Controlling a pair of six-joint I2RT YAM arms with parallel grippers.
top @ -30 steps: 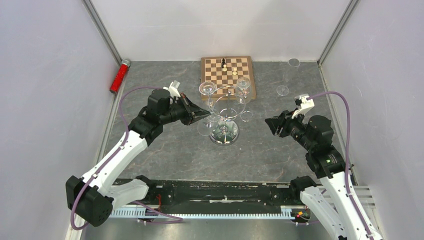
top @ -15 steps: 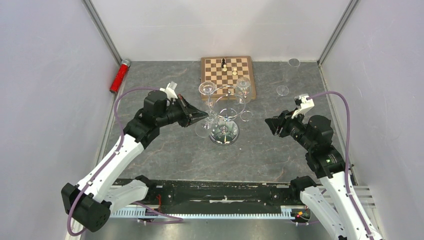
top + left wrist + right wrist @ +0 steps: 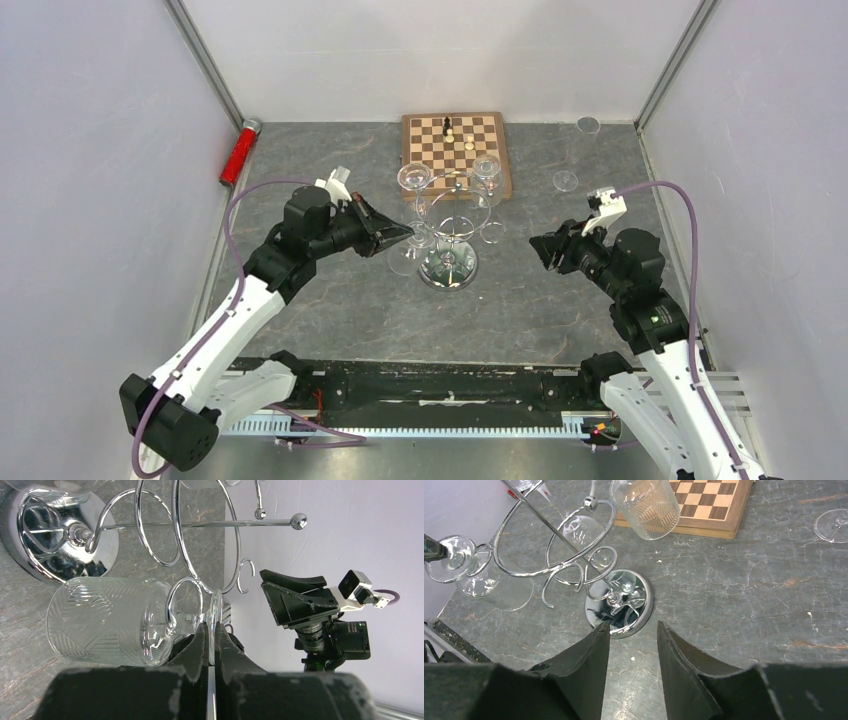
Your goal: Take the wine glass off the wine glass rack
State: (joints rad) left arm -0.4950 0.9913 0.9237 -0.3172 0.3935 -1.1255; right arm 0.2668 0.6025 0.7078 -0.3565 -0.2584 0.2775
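Observation:
The wine glass (image 3: pixel 100 620) hangs upside down by its stem in a curled loop arm of the chrome wine glass rack (image 3: pixel 448 270). My left gripper (image 3: pixel 212 630) is shut on the rim of the glass's foot, at the rack's left side (image 3: pixel 408 232). The right wrist view shows that same glass (image 3: pixel 499 590) at the far left. Two more glasses (image 3: pixel 414 178) (image 3: pixel 487 167) hang on the rack's far side. My right gripper (image 3: pixel 547 250) hovers open and holds nothing, to the right of the rack; its fingers frame the mirrored base (image 3: pixel 634 605).
A wooden chessboard (image 3: pixel 455 145) with a few pieces lies behind the rack. Another wine glass (image 3: pixel 565 181) stands on the table at the back right. A red cylinder (image 3: pixel 238 152) lies by the left wall. Grey walls close in the sides.
My left arm has drawn slightly back to the left, its gripper still on the glass's foot. The right arm has hardly moved.

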